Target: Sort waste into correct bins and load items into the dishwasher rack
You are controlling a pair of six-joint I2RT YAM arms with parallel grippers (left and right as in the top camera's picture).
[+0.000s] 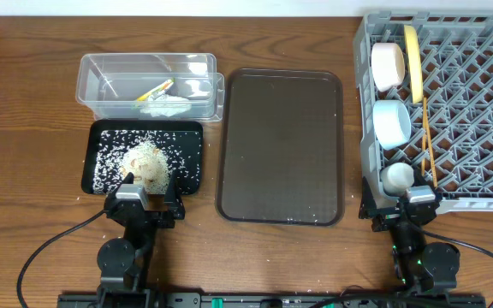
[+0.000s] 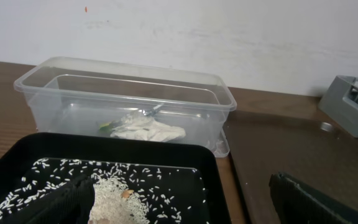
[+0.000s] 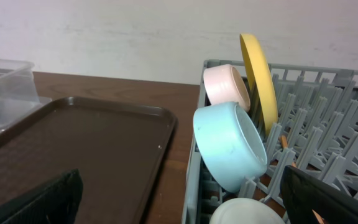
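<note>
Dishes fill the left column of the grey rack [image 1: 469,103]: beige bowl [image 1: 388,64], yellow plate [image 1: 412,60] on edge, light blue bowl [image 1: 392,122], white cup [image 1: 397,177] nearest me, chopsticks [image 1: 427,141] along the pegs. The clear tub [image 1: 101,68] holds the green-and-orange wrapper [image 1: 155,91] and what may be crumpled white paper. The black tray [image 1: 191,154] carries a heap of pale rice [image 1: 144,161] and loose grains. A brown serving tray [image 1: 281,145] lies between them on the wooden table [image 1: 24,103], with a white wall [image 2: 229,31] behind. My left gripper [image 1: 141,190] and right gripper [image 1: 405,192] are spread wide and hold nothing.

Soft, even, fairly bright light with faint shadows. The overhead view is sharp across the worktop [image 1: 24,103], with pale highlights on the clear tub [image 1: 148,62] rim. In the wrist views, the left claw [image 2: 191,205] and right claw [image 3: 182,205] show as dark, blurred fingers [image 2: 319,202] in the lower corners.
</note>
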